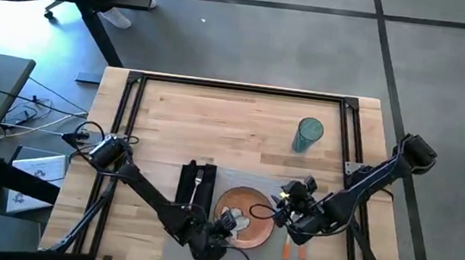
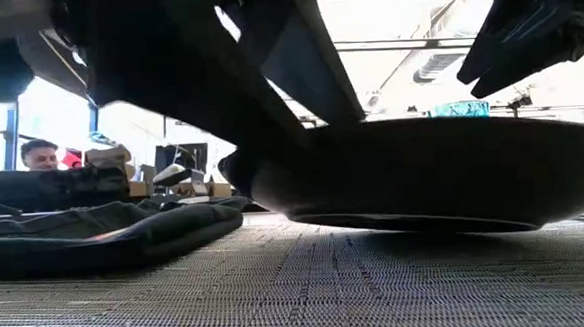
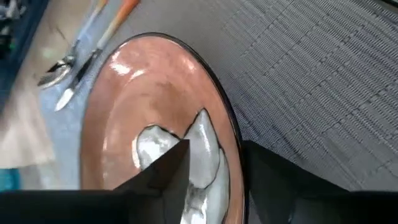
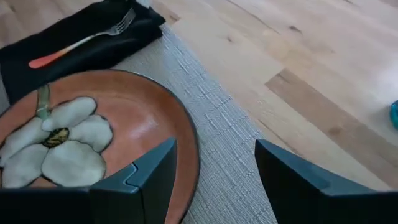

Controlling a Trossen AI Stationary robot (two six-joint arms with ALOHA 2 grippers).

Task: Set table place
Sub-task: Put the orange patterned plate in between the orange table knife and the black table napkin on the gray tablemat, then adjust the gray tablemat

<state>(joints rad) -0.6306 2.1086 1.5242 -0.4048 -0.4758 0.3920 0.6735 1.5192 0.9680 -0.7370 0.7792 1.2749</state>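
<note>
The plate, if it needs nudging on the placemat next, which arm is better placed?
Probably the left: its end effector straddles the plate rim, one finger inside. The right end effector also spans the rim, open.

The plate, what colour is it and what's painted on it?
Orange-brown plate with a pale white flower painted inside; the right wrist view shows it best.

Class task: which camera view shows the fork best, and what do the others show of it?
The right wrist view: the fork lies whole on the black napkin, tines and orange handle clear. The high view shows it small and pale. The low view shows it edge-on on the napkin; the left wrist view does not show it.
</note>
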